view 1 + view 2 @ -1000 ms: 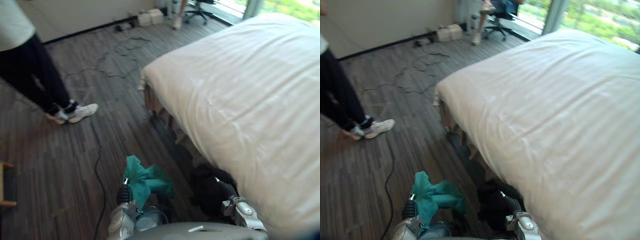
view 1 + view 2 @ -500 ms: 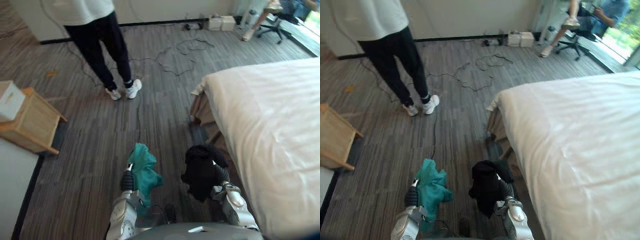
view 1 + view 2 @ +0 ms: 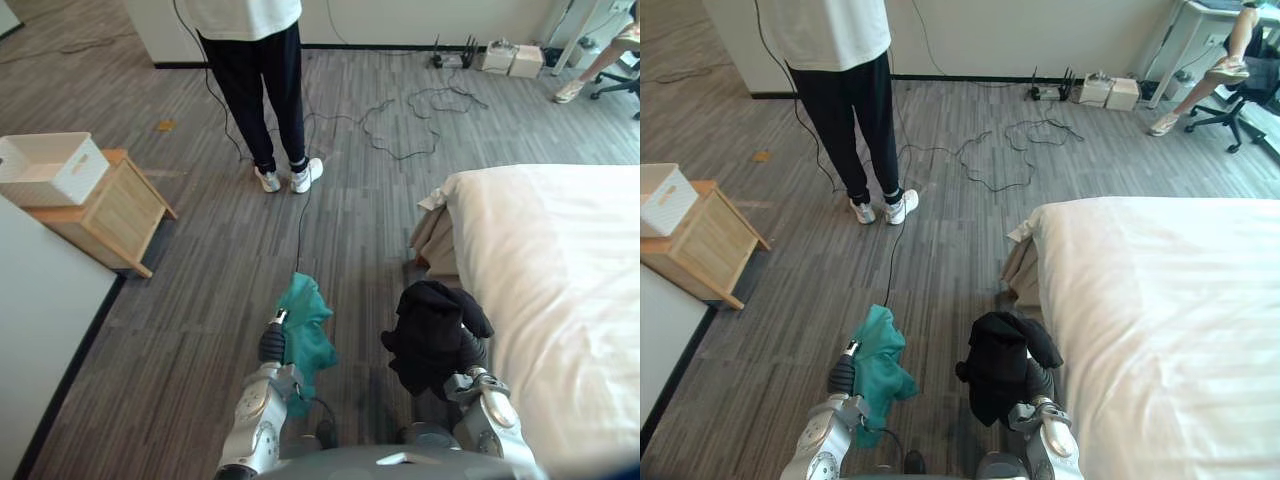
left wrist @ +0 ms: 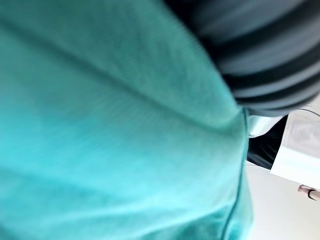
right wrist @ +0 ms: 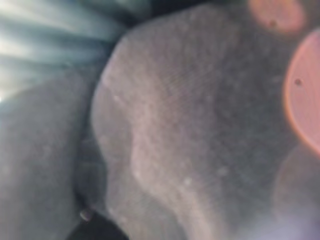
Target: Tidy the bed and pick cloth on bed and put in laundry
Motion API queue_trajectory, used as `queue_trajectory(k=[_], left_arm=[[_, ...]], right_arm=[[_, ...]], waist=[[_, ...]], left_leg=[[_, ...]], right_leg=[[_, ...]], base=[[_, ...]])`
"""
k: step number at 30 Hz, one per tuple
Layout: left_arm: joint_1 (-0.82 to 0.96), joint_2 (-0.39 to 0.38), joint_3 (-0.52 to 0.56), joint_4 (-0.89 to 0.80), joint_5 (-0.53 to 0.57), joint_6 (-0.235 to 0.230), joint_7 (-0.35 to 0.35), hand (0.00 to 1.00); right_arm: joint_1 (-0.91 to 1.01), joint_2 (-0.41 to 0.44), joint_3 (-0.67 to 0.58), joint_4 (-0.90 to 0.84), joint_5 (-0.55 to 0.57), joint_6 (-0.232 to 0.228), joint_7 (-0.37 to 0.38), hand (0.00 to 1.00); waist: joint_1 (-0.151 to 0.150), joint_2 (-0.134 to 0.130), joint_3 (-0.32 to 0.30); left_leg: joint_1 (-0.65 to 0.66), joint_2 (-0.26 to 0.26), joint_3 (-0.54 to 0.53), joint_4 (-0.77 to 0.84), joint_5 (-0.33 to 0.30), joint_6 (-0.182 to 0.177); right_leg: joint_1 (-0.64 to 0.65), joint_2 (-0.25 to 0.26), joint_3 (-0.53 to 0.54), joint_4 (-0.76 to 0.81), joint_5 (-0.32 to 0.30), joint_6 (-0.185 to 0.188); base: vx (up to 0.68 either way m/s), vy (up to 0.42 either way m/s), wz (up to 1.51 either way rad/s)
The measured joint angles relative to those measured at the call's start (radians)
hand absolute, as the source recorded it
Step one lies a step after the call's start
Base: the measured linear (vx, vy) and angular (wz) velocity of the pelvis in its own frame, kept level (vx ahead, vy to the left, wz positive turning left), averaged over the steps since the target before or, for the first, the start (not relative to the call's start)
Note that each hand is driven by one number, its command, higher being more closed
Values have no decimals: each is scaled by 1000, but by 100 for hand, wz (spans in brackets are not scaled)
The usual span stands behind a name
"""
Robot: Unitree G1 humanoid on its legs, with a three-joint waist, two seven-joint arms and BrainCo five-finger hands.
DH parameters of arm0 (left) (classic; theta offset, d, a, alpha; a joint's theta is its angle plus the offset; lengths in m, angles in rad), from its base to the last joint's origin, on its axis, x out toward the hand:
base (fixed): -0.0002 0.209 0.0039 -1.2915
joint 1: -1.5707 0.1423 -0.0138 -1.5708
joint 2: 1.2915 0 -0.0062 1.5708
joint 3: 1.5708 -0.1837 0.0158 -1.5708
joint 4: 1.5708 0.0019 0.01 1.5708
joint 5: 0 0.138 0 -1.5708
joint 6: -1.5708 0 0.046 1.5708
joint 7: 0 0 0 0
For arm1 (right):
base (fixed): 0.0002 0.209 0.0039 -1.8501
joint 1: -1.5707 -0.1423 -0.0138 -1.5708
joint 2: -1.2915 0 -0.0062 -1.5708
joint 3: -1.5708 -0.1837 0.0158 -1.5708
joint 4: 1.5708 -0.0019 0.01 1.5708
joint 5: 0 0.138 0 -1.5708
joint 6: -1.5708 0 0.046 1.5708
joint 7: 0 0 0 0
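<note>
Left hand carries teal cloth, right hand carries black cloth, both above floor beside bed. Grasp hidden under cloth: cannot tell how firm. Risk: hanging cloth slips off while walking; person stands ahead, collision possible.

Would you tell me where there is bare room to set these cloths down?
The bed is bare on top, as is the floor between it and the wooden table. A basket crowds that table; cables and a person crowd the floor beyond.
</note>
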Motion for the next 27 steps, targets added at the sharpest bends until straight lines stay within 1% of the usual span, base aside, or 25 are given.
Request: queue_trajectory(k=[2, 3, 11, 14, 16, 17, 18, 19, 20, 22, 23, 24, 25, 26, 27], left_arm=[[0, 4, 0, 0, 0, 0, -3, 100], [63, 26, 8, 11, 0, 0, -43, 100], [71, 24, 4, 11, -14, -1, -43, 100], [83, 24, -1, 13, -63, -7, -43, 100], [94, 23, -10, 22, -100, -8, -43, 100], [98, 24, -25, 29, -124, -12, -44, 100], [105, 23, -40, 30, -140, -12, -49, 100], [108, 22, -47, 30, -142, -12, -51, 100], [104, 19, -67, 32, -163, -12, -60, 100], [106, 18, -67, 32, -167, -12, -66, 100], [106, 23, -63, 33, -167, -12, -66, 100], [107, 23, -63, 42, -168, -12, -66, 100], [106, 34, -61, 51, -169, -13, -65, 100], [104, 37, -61, 51, -169, -13, -65, 100], [99, 37, -60, 51, -169, -14, -66, 100]], right_arm=[[1, 2, 0, 0, 0, 4, 1, 100], [7, 9, 7, 42, -2, 22, 11, 100], [8, 9, 29, 42, 2, 22, 12, 100], [12, 9, 53, 44, 29, 27, 29, 100], [16, 8, 67, 51, 53, 31, 36, 100], [17, 7, 75, 55, 64, 32, 40, 100], [19, 7, 76, 55, 81, 34, 41, 100], [22, 6, 76, 55, 89, 35, 41, 100], [22, -4, 74, 57, 99, 38, 41, 100], [24, -6, 76, 57, 99, 43, 40, 100], [26, -6, 77, 58, 99, 45, 40, 100], [28, 0, 84, 58, 98, 46, 41, 100], [38, 2, 100, 58, 98, 46, 44, 100], [41, 1, 105, 58, 98, 46, 49, 100], [47, -2, 113, 58, 99, 46, 63, 100]], waist=[[0, -5, -4], [-4, 18, -50], [-3, 20, -49], [-2, 21, -48], [-1, 21, -48], [0, 21, -48], [2, 14, -48], [2, 3, -49], [3, 10, -46], [14, 12, -42], [18, 0, -31], [21, -8, -17], [17, -6, -13], [16, -5, -13], [12, -1, -11]], left_leg=[[4, 2, 1, 0, 0, -1], [-3, 14, -8, -7, 22, -12], [-12, 14, -7, -7, 22, -12], [-19, 14, -9, -7, 21, -12], [-20, 9, -18, -7, 15, -6], [-23, 2, -27, -7, 7, 2], [-31, -10, -27, -7, -5, -3], [-35, -18, -28, -7, -11, 2], [-32, -32, -37, -6, -25, 19], [-19, -33, -34, 0, -21, 17], [2, -36, -34, 6, -19, 29], [20, -31, -44, 37, -45, 43], [20, -16, -62, 81, -77, 45], [20, -4, -69, 96, -88, 44], [20, 17, -87, 118, -104, 36]], right_leg=[[13, 5, 0, -24, 9, 2], [65, 31, -28, -137, 70, -10], [54, 32, -23, -137, 70, -10], [49, 32, -14, -137, 69, -10], [41, 28, -14, -120, 52, -9], [11, 16, -16, -69, 19, -5], [-24, -8, -18, 12, -25, 4], [-45, -24, -24, 52, -44, 11], [-105, -58, -24, 201, -70, 33], [-177, -84, -21, 362, -61, 36], [-201, -101, -19, 448, -48, 40], [-229, -112, -10, 537, -41, 32], [-229, -98, -9, 539, -83, 36], [-229, -85, -9, 520, -99, 35], [-230, -56, -9, 460, -112, 37]], base=[[83, -29, 1], [0, 0, 0], [0, 0, 0], [0, 0, 0], [10, 8, 5], [32, 38, 10], [26, 36, 13], [78, 43, 19], [80, 58, 17], [126, 75, 10], [187, 35, 6], [222, 8, 21], [159, -12, 27], [148, -24, 42], [135, -46, 39]])
